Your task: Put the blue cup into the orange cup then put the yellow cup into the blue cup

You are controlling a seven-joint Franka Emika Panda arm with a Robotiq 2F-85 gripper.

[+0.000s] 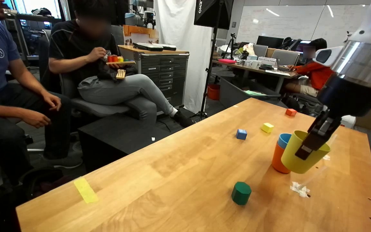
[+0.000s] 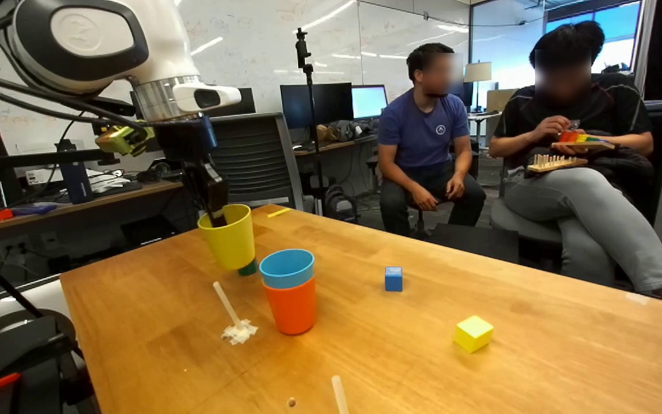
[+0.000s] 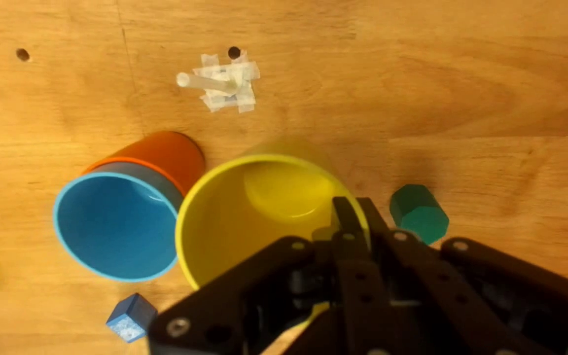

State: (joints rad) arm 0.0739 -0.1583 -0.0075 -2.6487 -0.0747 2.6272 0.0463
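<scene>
Your jaws are clenched on the rim of the yellow cup (image 2: 229, 241), one inside its wall and one outside; you hold it tilted, mouth up, off the worktop (image 1: 185, 180); the blue cup (image 2: 287, 269) sits nested in the orange cup (image 2: 291, 309), which stands upright just beside the yellow one; near that stack, a thin pale rod (image 3: 206, 84) slants up from a patch of white tape (image 3: 247, 72); a second rod (image 2: 339, 394) is cut off by the lower edge in an exterior view; a green block (image 1: 241, 193) stands on the opposite side of the yellow cup from the stack; a small blue block (image 1: 241, 134) and a yellow block (image 1: 267, 127) lie apart from the cups, caught in all three views; a red block (image 1: 290, 112) shows in an exterior view alone, where the yellow cup overlaps the stack; in an exterior view that takes in a dark mesh chair (image 2: 256, 152), a narrow gap shows between the yellow cup and the stack, and the green block is partly hidden; your wrist view looks down into the mouths of the blue and yellow cups; in both exterior views, two people (image 2: 426, 132) sit beyond the worktop.
</scene>
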